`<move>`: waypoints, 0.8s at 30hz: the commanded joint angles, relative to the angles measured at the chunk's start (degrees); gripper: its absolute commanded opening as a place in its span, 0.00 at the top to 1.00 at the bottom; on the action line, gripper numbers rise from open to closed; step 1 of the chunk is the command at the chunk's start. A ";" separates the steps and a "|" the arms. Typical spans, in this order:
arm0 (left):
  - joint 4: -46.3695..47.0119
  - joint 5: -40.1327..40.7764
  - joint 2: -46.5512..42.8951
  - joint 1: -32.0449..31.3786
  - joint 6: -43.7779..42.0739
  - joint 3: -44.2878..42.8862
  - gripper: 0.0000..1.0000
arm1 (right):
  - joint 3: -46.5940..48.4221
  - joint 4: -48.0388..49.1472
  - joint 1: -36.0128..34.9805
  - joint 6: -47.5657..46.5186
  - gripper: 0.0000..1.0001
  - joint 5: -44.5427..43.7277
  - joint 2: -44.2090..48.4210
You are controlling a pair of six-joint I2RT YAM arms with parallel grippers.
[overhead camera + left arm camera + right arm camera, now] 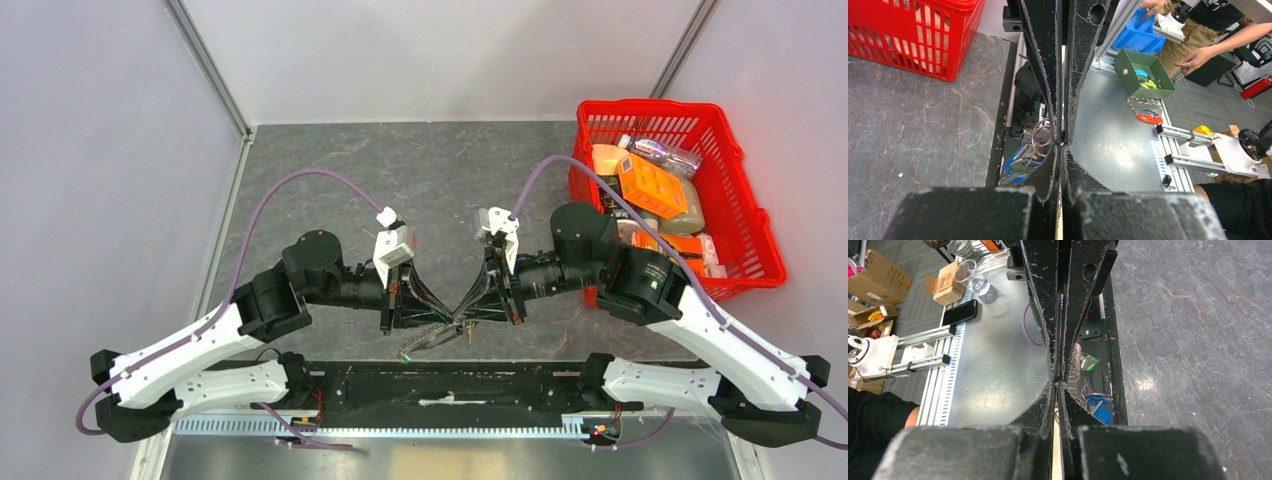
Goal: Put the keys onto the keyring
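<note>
Grey marbled desk (400, 180); arms meet at its near edge. Left fingers (1045, 75) clamp shut on the keyring (1040, 136), keys (1018, 165) dangling; right fingers (1040, 300) pressed together, hold unclear. A slack pinch could drop everything.

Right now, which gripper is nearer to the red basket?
Right. In the top view, the right gripper sits left of the red basket; the left gripper meets it from farther left.

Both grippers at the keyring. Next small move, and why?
Probably open the left gripper to let go, so the right gripper alone keeps hold. Both are pinched shut tip to tip; the keyring hangs at the left's tips with the blue key; what the right holds is hidden.
</note>
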State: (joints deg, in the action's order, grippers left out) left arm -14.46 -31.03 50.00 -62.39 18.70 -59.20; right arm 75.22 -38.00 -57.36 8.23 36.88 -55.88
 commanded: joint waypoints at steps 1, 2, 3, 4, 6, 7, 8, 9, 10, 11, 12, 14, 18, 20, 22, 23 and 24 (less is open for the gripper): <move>3.29 0.24 -0.71 -0.09 -1.56 -2.06 0.98 | 2.40 0.84 -0.10 -0.31 0.95 2.05 0.97; 3.34 0.40 -0.70 -0.03 -1.51 -2.06 0.98 | 2.35 0.82 -0.12 -0.29 0.98 2.05 1.08; 3.46 0.50 -0.70 -0.07 -1.48 -1.99 0.98 | 2.30 0.82 -0.12 -0.32 1.00 2.05 1.24; 3.56 0.53 -0.62 -0.08 -1.43 -2.06 0.98 | 2.15 0.82 -0.12 -0.31 1.00 2.18 1.31; 3.96 0.84 -0.72 -0.04 -1.13 -1.97 0.98 | 1.80 1.03 -0.09 -0.41 1.00 2.62 1.66; 4.23 0.81 -0.74 -0.10 -1.04 -1.90 0.98 | 1.63 1.25 -0.08 -0.33 1.00 2.67 1.83; 4.79 0.58 -0.89 -0.10 -0.98 -1.74 0.98 | 1.34 1.84 -0.07 -0.16 1.00 2.46 2.17; 5.67 0.37 -1.09 -0.01 -0.80 -1.32 0.98 | 1.01 2.44 -0.12 0.23 1.00 2.08 2.51; 6.48 0.23 -1.41 -0.05 -0.64 -0.92 0.95 | 0.75 3.09 -0.11 0.51 1.00 1.75 2.89; 7.44 -0.09 -1.76 -0.05 -0.46 -0.42 0.89 | 0.55 3.54 -0.12 0.77 1.00 1.32 3.18; 8.33 -0.38 -2.11 -0.06 -0.31 0.18 0.83 | 0.46 3.94 -0.12 1.03 1.00 0.99 3.62; 10.54 -0.79 -2.94 -0.01 0.00 1.30 0.68 | 0.18 4.79 -0.10 1.85 1.00 -0.13 4.55; 14.20 -1.18 -4.42 -0.05 0.33 3.21 0.55 | -0.57 6.96 -0.12 4.30 1.00 -2.22 6.60; 16.96 -1.52 -4.73 -0.07 0.69 4.06 0.53 | -1.49 8.97 -0.12 6.27 1.00 -3.07 7.74; 18.87 -1.61 -4.61 -0.07 0.95 4.67 0.53 | -3.17 11.47 -0.07 7.89 1.00 -3.47 9.20; 19.91 -1.50 -4.53 -0.08 1.13 5.00 0.53 | -4.23 13.35 -0.12 8.47 1.00 -3.53 9.94; 20.81 -1.59 -4.47 -0.09 1.35 5.29 0.53 | -5.52 14.69 -0.09 8.77 1.00 -3.57 10.91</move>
State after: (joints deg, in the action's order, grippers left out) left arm -0.99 -31.73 45.56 -62.43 18.94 -55.07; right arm 72.75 -32.47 -57.39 13.34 34.63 -47.83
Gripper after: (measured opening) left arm 0.468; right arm 0.007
